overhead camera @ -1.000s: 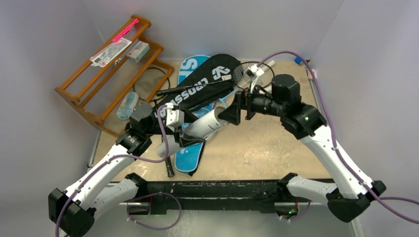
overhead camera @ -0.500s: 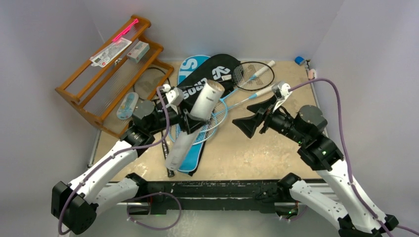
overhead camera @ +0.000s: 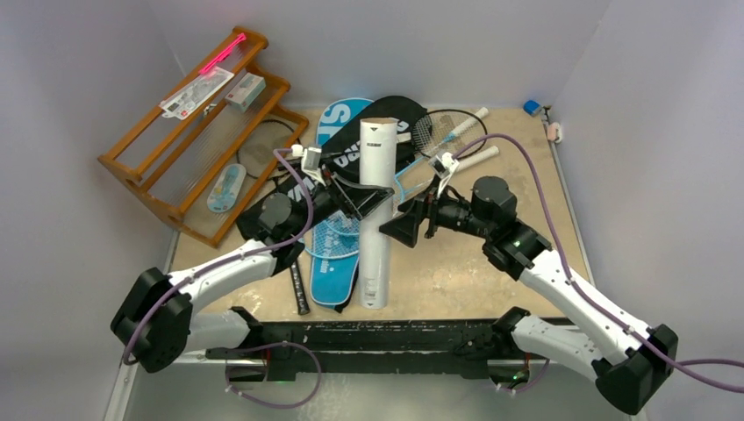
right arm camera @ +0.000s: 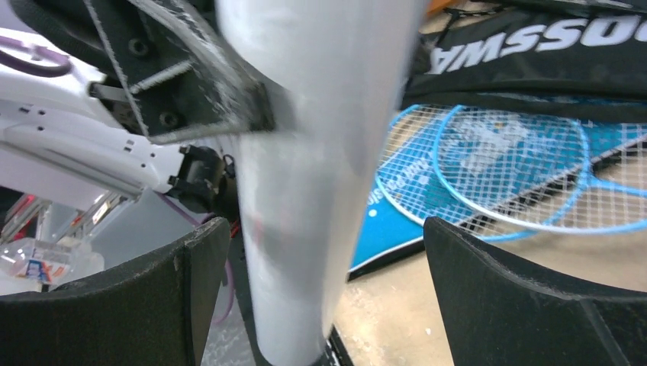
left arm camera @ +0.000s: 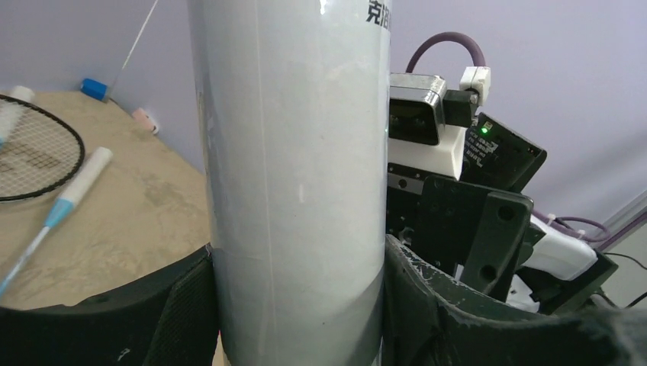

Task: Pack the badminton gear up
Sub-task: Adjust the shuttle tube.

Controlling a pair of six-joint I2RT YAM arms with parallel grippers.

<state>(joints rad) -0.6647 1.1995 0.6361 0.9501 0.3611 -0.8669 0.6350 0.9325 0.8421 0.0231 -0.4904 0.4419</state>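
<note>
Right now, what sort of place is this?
Probably a robot lab test cell: plain walls around a tabletop, two arms bolted at its edge, badminton rackets staged by a wooden rack.

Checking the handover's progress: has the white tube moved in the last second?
Yes. Clamped in the left end effector, the white tube has swung from slanted to square with the black front rail, its near end shifting right along it.
</note>
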